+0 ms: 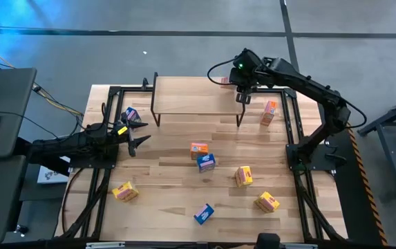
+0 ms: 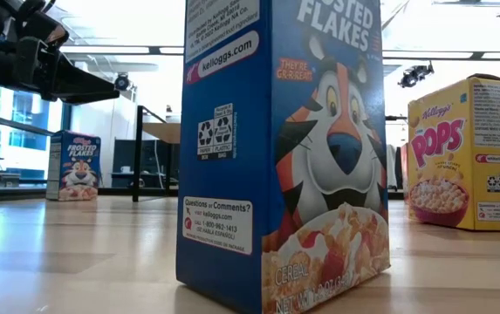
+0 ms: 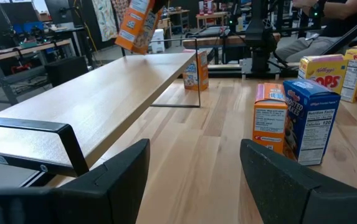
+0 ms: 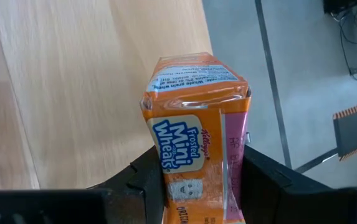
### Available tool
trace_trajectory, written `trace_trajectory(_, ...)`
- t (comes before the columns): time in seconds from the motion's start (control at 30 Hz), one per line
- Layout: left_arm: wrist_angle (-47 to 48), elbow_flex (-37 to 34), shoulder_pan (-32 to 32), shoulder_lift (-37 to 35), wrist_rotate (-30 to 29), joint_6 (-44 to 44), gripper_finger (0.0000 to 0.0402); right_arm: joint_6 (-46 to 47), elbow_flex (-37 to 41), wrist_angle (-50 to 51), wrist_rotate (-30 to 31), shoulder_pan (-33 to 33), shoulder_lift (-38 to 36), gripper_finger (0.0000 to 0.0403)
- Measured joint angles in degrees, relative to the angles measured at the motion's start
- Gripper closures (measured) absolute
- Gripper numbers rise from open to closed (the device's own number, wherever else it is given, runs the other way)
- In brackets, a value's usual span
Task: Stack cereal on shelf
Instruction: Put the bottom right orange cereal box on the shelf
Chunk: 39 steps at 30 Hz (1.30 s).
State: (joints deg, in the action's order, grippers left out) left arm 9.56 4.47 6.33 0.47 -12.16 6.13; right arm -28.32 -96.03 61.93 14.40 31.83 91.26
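Observation:
The shelf point(image 1: 191, 97) stands at the table's far side, a light plank on black legs. My right gripper point(image 1: 233, 84) hovers over its far right part, shut on an orange Mini Wheats box point(image 4: 194, 143), which also shows above the plank in the left wrist view point(image 3: 138, 25). My left gripper point(image 1: 137, 135) waits open and empty at the table's left, its fingers point(image 3: 122, 174) pointing sideways well above the tabletop. Loose boxes stand on the table: blue point(image 1: 131, 114), orange point(image 1: 269, 112), and an orange point(image 1: 198, 149) and blue point(image 1: 206, 162) pair. My right gripper pinches the orange box between its two fingers point(image 4: 144, 180), one on each narrow side, with the pink side panel point(image 4: 234, 155) against the right finger. The fingers come from above, pointing down, along the box. The box is lifted clear, hanging tilted over the shelf top.
Three yellow boxes point(image 1: 244, 176), point(image 1: 267, 202), point(image 1: 125, 191) and a blue one point(image 1: 203, 214) sit on the near half of the table. A blue Frosted Flakes box point(image 2: 284, 157) fills the low view. A black frame point(image 1: 294, 131) rims the table. A person point(image 3: 328, 18) sits beyond it.

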Motion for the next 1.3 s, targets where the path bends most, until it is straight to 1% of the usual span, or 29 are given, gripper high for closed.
trace_trajectory(0.6,0.0,-0.02,0.0,0.0,0.0,0.0,0.0161,-0.17,0.0,2.55,-2.04,0.0,-0.09,0.0254)
trace_trajectory(0.9,0.0,-0.01,-0.01,0.0,0.0,-0.01,0.0161,-0.2,0.02,1.87,-1.36,0.0,-0.09,0.0253)
trace_trajectory(1.0,0.01,-0.02,0.0,0.0,0.0,0.01,0.0161,-0.21,0.04,0.6,-1.38,0.0,-0.09,0.0246)
trace_trajectory(1.17,0.0,-0.02,0.0,0.0,0.0,0.0,0.0161,-0.39,0.04,0.16,-1.46,0.0,-0.09,0.0223)
trace_trajectory(1.3,0.02,-0.02,-0.02,0.0,0.0,0.01,0.0161,-0.26,0.33,-0.38,-1.45,0.0,-0.08,0.0218)
